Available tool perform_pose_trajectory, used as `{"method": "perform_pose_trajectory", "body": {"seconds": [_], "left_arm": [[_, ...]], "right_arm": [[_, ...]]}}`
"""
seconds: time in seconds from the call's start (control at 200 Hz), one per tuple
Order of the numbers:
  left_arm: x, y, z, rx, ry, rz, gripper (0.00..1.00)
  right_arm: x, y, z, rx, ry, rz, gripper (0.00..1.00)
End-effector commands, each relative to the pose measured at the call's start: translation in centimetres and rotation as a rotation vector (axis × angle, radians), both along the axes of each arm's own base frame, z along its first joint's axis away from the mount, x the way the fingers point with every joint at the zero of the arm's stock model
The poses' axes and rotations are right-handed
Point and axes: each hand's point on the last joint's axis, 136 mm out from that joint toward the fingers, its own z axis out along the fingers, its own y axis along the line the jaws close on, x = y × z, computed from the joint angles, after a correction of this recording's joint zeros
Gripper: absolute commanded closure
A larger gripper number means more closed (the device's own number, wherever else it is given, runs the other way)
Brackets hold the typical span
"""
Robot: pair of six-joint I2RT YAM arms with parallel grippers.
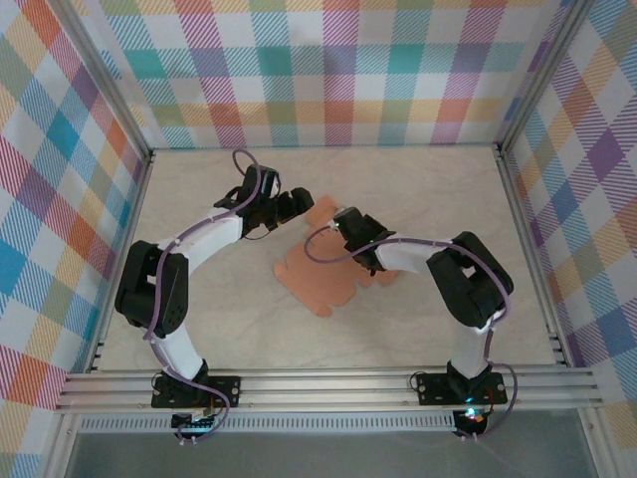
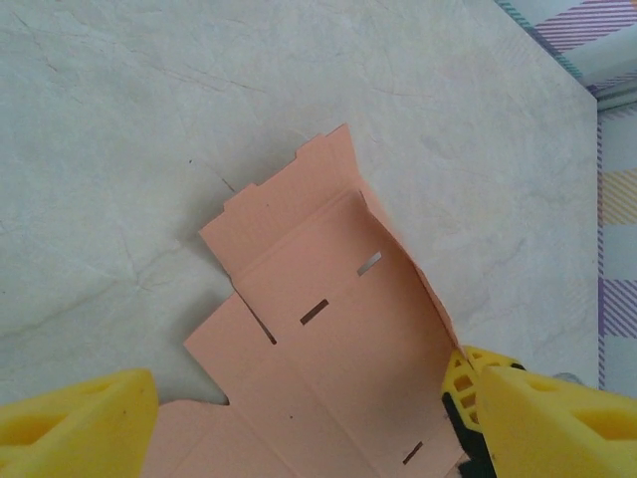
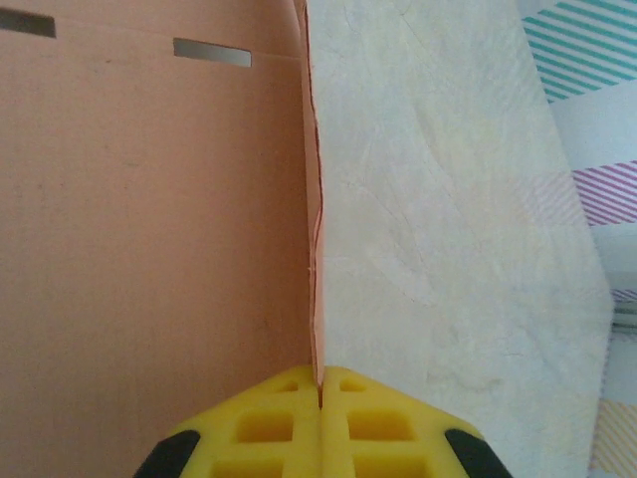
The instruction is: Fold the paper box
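Note:
The paper box [image 1: 317,277] is a flat salmon-orange die-cut sheet lying mid-table, with slots cut in its panels [image 2: 328,339]. One side flap [image 2: 408,269] stands up from the sheet. My right gripper [image 3: 318,383] is shut on the edge of that flap [image 3: 313,199] and holds it upright; from above it sits at the sheet's far right corner [image 1: 348,221]. My left gripper [image 2: 309,438] is open and hovers over the sheet's far end [image 1: 297,204], its yellow fingers [image 2: 75,423] spread on both sides of the panels without touching the card.
The pale marbled table [image 1: 418,189] is enclosed by plaid walls at the back and sides. An aluminium rail [image 1: 328,383] runs along the near edge by the arm bases. Bare table lies to the right of the flap [image 3: 458,249].

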Motion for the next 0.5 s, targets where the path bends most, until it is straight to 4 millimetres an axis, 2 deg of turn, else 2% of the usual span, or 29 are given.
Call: {"method": "perform_pose_trajectory", "body": {"seconds": [0.0,0.085,0.155,0.225,0.345,0.375,0.495], "left_arm": [[-0.7,0.8,0.0,-0.008,0.026,0.011,0.13],[-0.7,1.1,0.2,-0.007,0.021,0.015,0.11],[-0.6,1.2,0.4,-0.005,0.012,0.01,0.1],[-0.6,1.1,0.4,0.004,0.001,-0.004,0.09],[-0.6,1.0,0.9,0.017,-0.062,-0.041,0.04],[-0.5,1.0,1.2,0.02,-0.092,-0.054,0.0],[-0.5,1.1,1.7,0.073,-0.197,-0.116,0.0]], "right_arm": [[0.9,-0.8,1.4,-0.052,-0.093,-0.023,1.0],[1.1,-0.9,2.2,-0.032,-0.107,-0.025,1.0],[0.6,-0.4,2.2,0.05,-0.045,-0.004,1.0],[-1.3,1.0,1.2,0.206,0.138,0.061,1.0],[-4.6,2.7,1.2,0.427,0.398,0.151,1.0],[-5.3,2.9,1.3,0.462,0.445,0.166,1.0],[-7.8,3.3,1.3,0.531,0.595,0.241,1.0]]}}
